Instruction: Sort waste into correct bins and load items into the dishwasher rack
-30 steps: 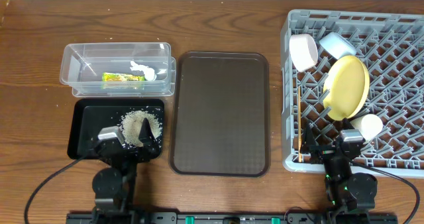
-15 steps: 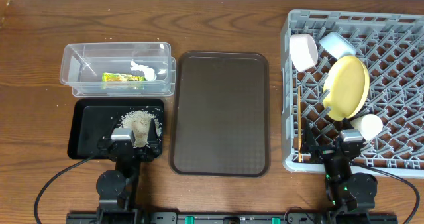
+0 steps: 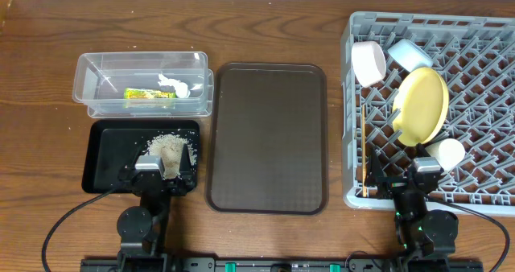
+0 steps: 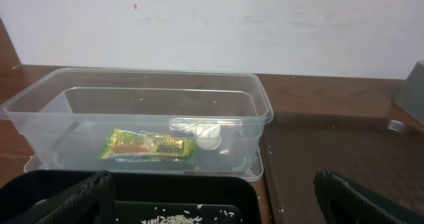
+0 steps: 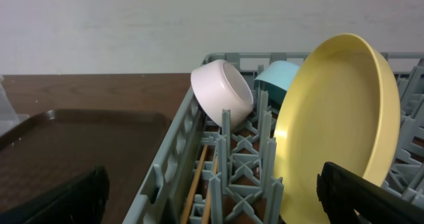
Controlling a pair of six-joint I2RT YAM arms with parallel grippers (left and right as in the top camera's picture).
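The clear tub [image 3: 88, 91] holds the green-yellow wrapper [image 3: 150, 94] and the white tissue [image 3: 179, 85]; both show in the left wrist view, wrapper [image 4: 147, 145], tissue [image 4: 202, 131]. The black tray [image 3: 105, 155] holds beige rice scraps [image 3: 170, 149]. The grey rack [image 3: 483, 103] holds the yellow plate [image 3: 422, 105], pink bowl [image 3: 368, 63], blue bowl [image 3: 410, 53], whitish cup [image 3: 447, 153] and two chopsticks [image 3: 364, 147]. My left gripper [image 3: 164, 173] is open and empty over the tray's near edge. My right gripper [image 3: 414, 183] is open and empty at the rack's near edge.
A large brown serving tray [image 3: 268, 135] lies between the bins and the rack. The tub's lid sits under the tub [image 4: 252, 171]. Cables loop outward from both grippers' wrists.
My left gripper has swung a little to the right and squared up over the black tray's near edge. The right arm and all objects have not moved.
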